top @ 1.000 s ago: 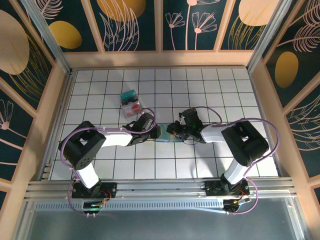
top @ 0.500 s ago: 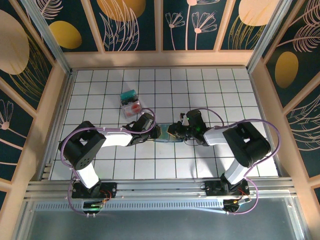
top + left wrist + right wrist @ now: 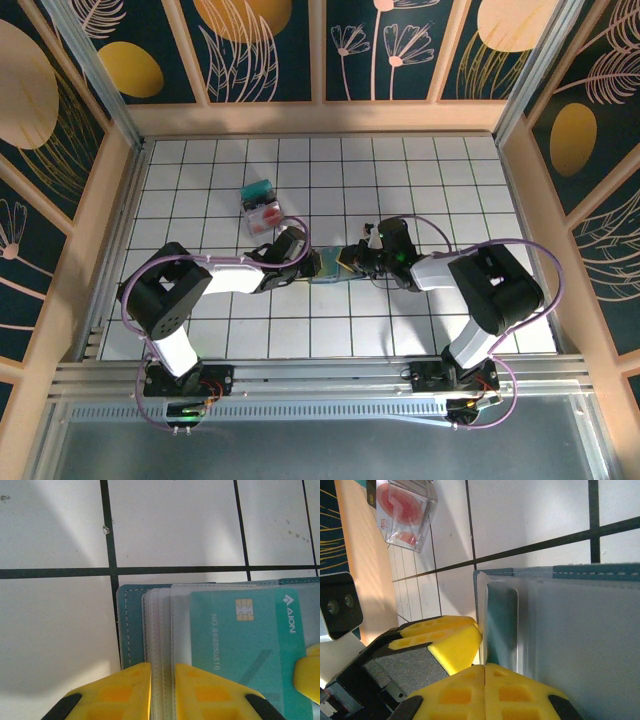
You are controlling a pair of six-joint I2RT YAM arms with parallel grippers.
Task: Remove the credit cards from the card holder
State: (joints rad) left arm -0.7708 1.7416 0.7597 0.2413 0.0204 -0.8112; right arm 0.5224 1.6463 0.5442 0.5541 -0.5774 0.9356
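**A:** Nearest first: what is the left gripper (image 3: 162,680) doing?

**B:** It is clenched on the card holder (image 3: 131,625). Its yellow fingers pinch the clear pocket leaves at the holder's edge, with the dark teal cover just beside them.

**A:** And the right gripper (image 3: 485,680)?

**B:** Its fingers are pressed together with no gap, right at the holder's edge and touching the plastic. I cannot tell whether a card is nipped between them.

**A:** Where is the card?

**B:** A teal card (image 3: 240,645) with a gold chip lies flat against the topmost clear pocket. A yellow fingertip (image 3: 307,672) rests on its right edge.

**A:** And seen from above?

**B:** The holder lies on the white tiled table (image 3: 400,170), between the two grippers. Farther back and to the left, well apart, a clear box (image 3: 262,207) holds red-pink round things
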